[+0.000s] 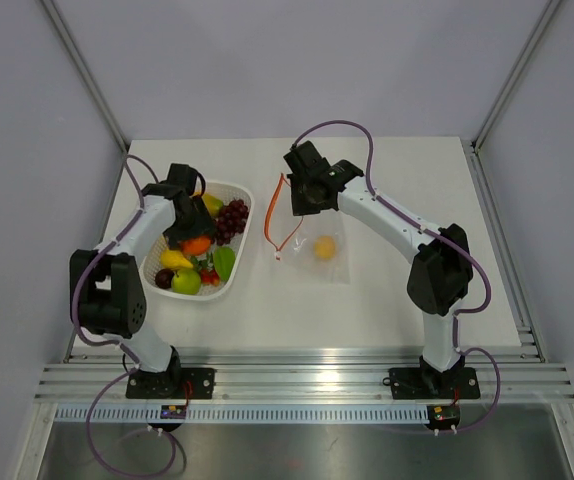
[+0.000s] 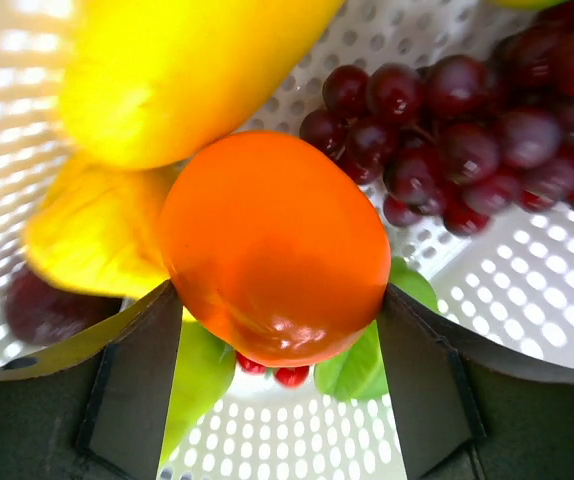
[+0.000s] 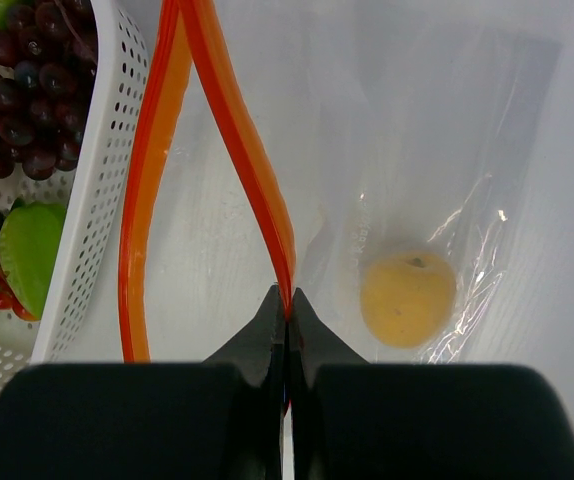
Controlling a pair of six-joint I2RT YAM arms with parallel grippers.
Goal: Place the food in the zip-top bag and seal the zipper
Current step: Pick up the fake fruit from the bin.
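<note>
- A white perforated basket (image 1: 239, 188) of mixed fruit is seen on the left of the bench (image 1: 387, 300). The clear bag (image 1: 312, 265) lies just beside it, to the right.
- The left jaws are lowered into the basket and stand apart around an orange fruit (image 2: 272, 245). Both fingers (image 2: 137, 380) are seen against its sides, so it is judged to be gripped. Whether it is lifted clear of the fruit beneath cannot be told.
- Dark grapes (image 2: 467, 110) are seen behind it, untouched by the jaws.
- The right jaws are closed together on the zipper (image 3: 237, 130), pinched at one spot on one of its two strips. That strip is drawn away from the other, so the mouth gapes.
- A pale round fruit (image 3: 407, 297) is already seen inside the bag, toward its closed end.
- The deciding relation is that the mouth is turned toward the basket, and the zipper's long axis runs from near to far, away from the arm bases. The orange fruit therefore lies to the left of the opening. A sideways carry to the right, into the gap between the strips, is judged to be called for.
- The left arm is the nearer to the fruit, while the right arm is taken up with holding the mouth.
- The zipper is not yet sealed.
</note>
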